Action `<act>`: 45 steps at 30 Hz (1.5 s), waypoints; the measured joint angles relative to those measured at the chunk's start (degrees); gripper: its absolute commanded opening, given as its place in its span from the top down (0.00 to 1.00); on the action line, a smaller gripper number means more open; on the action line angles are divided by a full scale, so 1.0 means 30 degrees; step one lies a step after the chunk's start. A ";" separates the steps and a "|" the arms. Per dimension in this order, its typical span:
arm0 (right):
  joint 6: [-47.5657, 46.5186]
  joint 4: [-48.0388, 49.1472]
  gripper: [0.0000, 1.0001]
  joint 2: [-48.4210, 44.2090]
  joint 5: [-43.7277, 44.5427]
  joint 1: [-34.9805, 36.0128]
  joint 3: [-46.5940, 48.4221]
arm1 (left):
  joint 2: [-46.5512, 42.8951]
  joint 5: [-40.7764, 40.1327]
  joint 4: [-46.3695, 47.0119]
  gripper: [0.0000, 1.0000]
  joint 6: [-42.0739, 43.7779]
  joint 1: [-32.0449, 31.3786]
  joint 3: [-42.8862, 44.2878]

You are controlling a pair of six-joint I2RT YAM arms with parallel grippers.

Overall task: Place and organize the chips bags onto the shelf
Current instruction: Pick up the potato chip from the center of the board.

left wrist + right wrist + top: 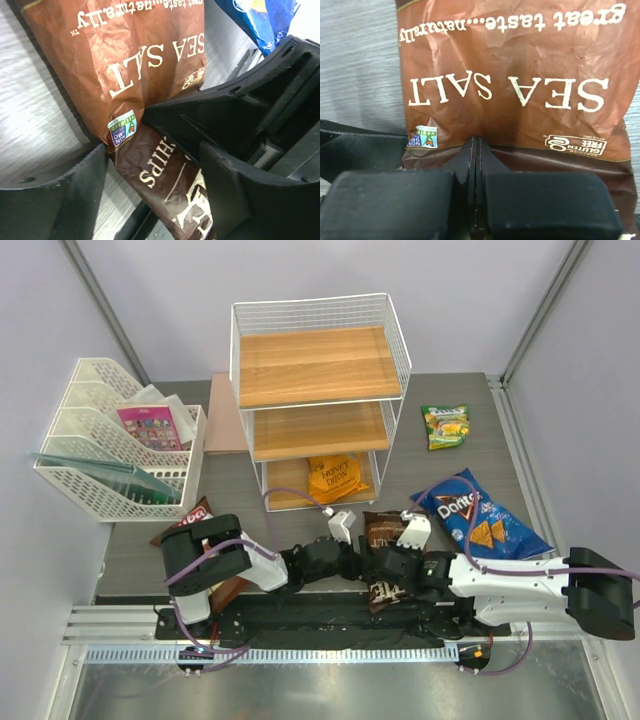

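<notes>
Your right gripper (475, 150) is clamping fully closed on the Sea Salt bag (520, 90). The right wrist view is showing its two fingers meeting on the bag's dark band, just below the upside-down lettering. It is not telling you how the other arm stands.

The left wrist view is supplying that. Your left gripper (152, 165) is standing wide, with one finger on either side of a creased-over part of the same bag. The black right gripper is reaching in from the right with its tip at the crease. Whether the left pads are touching the foil I cannot tell. This view alone is also catching a corner of the Doritos bag (260, 15) at its upper right.

Only the top view is giving you the layout. The Sea Salt bag is lying on the table (230, 490) in front of the shelf (315, 365), close to the arm bases. Both wrists are converging over it and hiding their own jaws. The Honey Dijon bag (335, 478) is sitting on the shelf's bottom board. The green-yellow bag (445, 426) is lying on the table right of the shelf, and the Doritos bag is lying nearer the arms on that side. The brown-white bag (188, 518) is lying at the left, partly under your left arm. The file tray (100, 485), holding the pink packet (155, 427), is standing left of the shelf
</notes>
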 measured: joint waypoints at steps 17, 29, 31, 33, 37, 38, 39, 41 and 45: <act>-0.1115 -0.1617 0.75 -0.3708 -0.0729 0.0401 0.2528 | -0.1683 -0.0495 -0.0386 1.00 -0.0466 -0.1093 -0.2040; -0.1916 -0.4459 0.54 -0.5967 -0.1785 0.0423 0.3810 | -0.5559 -0.5836 -0.4473 1.00 -0.1865 -0.3002 -0.2506; -0.2069 -0.4408 0.53 -0.5574 -0.2222 0.0466 0.3810 | -0.6411 -0.7162 -0.6419 1.00 -0.2368 -0.3548 -0.2055; -0.2178 -0.4313 0.52 -0.5501 -0.2849 0.0495 0.3810 | -0.7227 -0.8670 -0.8582 1.00 -0.2965 -0.4058 -0.1545; -0.2033 -0.4197 0.49 -0.5683 -0.4124 0.0510 0.3810 | -0.8597 -1.1315 -1.1890 1.00 -0.4401 -0.4881 -0.1093; -0.1880 -0.4204 0.49 -0.5770 -0.4488 0.0532 0.3810 | -0.8837 -1.1810 -1.2502 1.00 -0.4546 -0.4969 -0.1078; -0.1683 -0.4255 0.49 -0.5887 -0.4801 0.0627 0.3810 | -0.8947 -1.2233 -1.3056 1.00 -0.4699 -0.5034 -0.1056; -0.1311 -0.4466 0.48 -0.6098 -0.5246 0.0940 0.3891 | -0.8888 -1.2874 -1.4127 1.00 -0.4911 -0.5085 -0.0831; -0.0874 -0.4874 0.47 -0.6149 -0.5683 0.1574 0.4546 | -0.8160 -1.3719 -1.5606 1.00 -0.5574 -0.5100 0.0022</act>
